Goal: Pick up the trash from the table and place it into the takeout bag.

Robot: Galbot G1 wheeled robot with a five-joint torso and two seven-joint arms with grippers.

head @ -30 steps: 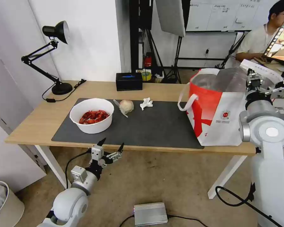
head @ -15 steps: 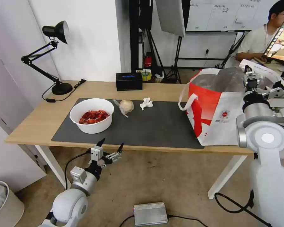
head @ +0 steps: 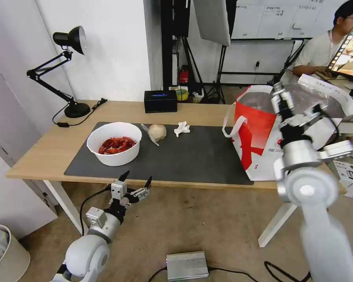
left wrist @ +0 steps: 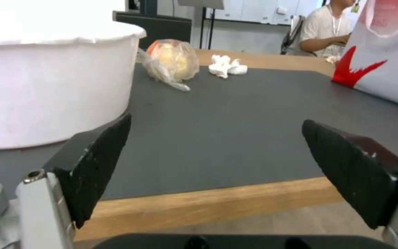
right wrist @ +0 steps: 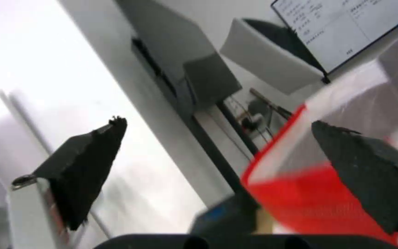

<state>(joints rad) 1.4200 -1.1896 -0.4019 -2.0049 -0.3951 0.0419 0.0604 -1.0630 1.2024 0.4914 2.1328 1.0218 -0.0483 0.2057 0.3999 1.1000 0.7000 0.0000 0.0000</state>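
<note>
I hold left gripper (head: 136,181) released, fingers spread, just in front of table (head: 47,150) front edge, pointing over mat right of bowl (head: 113,143). Right gripper (head: 300,103) spread, empty, over takeout bag (head: 262,145) mouth. Wrapped lump (head: 157,132), tissue (head: 182,128) on mat (head: 192,156).

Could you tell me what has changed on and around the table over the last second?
The right arm swung leftward across the takeout bag, its open, empty hand now over the bag's mouth. The left hand stayed open in front of the table's front edge. The bowl, wrapped lump and tissue have not moved.
</note>
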